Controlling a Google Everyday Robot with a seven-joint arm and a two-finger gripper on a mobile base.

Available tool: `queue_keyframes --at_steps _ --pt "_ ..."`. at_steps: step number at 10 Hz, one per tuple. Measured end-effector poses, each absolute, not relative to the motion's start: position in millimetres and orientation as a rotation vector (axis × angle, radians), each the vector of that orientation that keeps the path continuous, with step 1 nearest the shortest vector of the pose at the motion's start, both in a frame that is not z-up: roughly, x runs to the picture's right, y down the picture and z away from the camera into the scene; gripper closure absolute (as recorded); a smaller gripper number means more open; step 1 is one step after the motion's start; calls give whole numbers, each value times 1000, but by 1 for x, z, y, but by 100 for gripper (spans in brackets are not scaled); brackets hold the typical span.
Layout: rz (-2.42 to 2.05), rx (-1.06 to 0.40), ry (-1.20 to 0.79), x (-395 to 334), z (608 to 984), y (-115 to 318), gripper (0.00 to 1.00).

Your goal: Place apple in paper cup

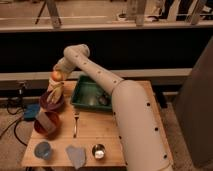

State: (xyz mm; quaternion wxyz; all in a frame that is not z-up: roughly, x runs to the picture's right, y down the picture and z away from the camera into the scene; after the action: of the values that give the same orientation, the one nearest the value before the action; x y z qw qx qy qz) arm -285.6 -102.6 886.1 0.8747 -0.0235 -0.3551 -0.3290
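Note:
The apple [56,75], small and orange-red, is held in my gripper [56,81] at the end of the white arm, above the table's left side. The gripper is shut on it, and pale things lie in a purple bowl [50,103]. The paper cup [46,120], tan, sits in a red-brown bowl [41,128] in front of the purple bowl, below and nearer than the gripper.
A green tray [85,100] with a dark object [103,100] stands right of the gripper. A fork [76,123], a blue cup [43,150], a grey-blue cloth [76,156] and a small metal cup [98,151] lie near the wooden table's front edge [75,164]. A dark wall runs behind.

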Motion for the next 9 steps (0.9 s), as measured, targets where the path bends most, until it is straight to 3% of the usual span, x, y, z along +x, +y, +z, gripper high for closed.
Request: queue_keyframes --at_steps 1,6,7,9 --pt "-691 -44 -745 -288 889 -106 87" --pt "-706 -13 -761 -298 893 -119 38" --pt "-712 -10 -764 -302 893 -120 31" --pt "-718 -7 -771 -306 895 -123 30"
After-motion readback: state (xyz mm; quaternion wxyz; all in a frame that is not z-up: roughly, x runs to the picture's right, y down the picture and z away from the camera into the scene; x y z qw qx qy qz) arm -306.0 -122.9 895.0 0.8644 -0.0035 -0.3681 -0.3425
